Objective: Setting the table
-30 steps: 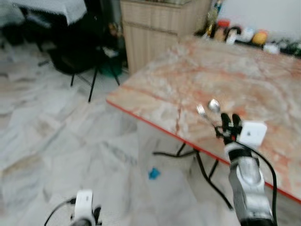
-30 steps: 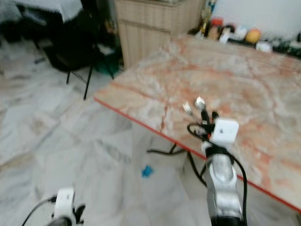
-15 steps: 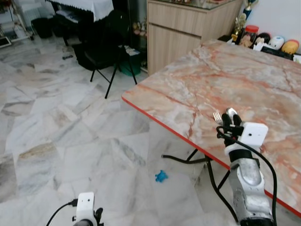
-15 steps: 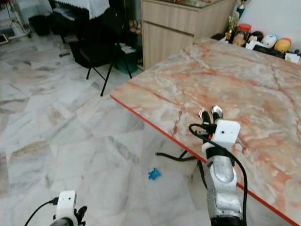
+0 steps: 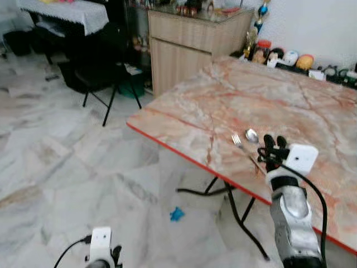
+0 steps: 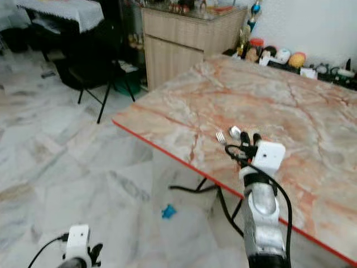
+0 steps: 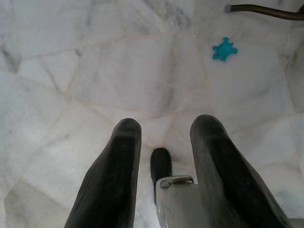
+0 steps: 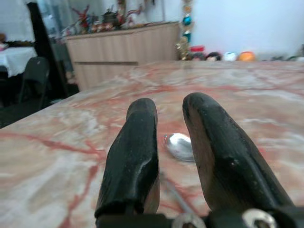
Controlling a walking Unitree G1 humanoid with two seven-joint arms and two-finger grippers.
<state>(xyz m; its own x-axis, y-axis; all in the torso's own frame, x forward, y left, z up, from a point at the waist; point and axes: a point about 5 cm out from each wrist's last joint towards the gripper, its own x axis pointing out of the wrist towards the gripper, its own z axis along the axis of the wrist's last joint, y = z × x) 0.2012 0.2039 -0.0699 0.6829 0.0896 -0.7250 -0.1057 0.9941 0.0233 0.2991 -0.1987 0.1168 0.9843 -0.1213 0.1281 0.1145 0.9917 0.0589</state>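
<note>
While the left hand (image 7: 161, 156) hangs low over the marble floor (image 5: 50, 167) with its two black fingers (image 7: 114, 175) spread and nothing between them, a small blue scrap (image 7: 224, 49) lies on the tiles beyond it, near a dark metal leg (image 7: 266, 10) of the bench. Nearer the bench's red front edge, the right hand (image 5: 271, 142) is raised just above the marbled bench (image 5: 312, 106), its fingers (image 8: 135, 152) a little apart and pinching nothing. Just past those fingertips a spoon (image 5: 251, 134) and a fork (image 5: 237, 139) lie side by side on the bench top, the spoon's bowl (image 8: 179, 145) showing between the fingers. Along the bench's far edge stands a row of jars and small ornaments (image 5: 279, 56). Left of that far edge is a wooden cabinet (image 5: 189, 42), and left of that a dark folding chair (image 5: 106, 72).
</note>
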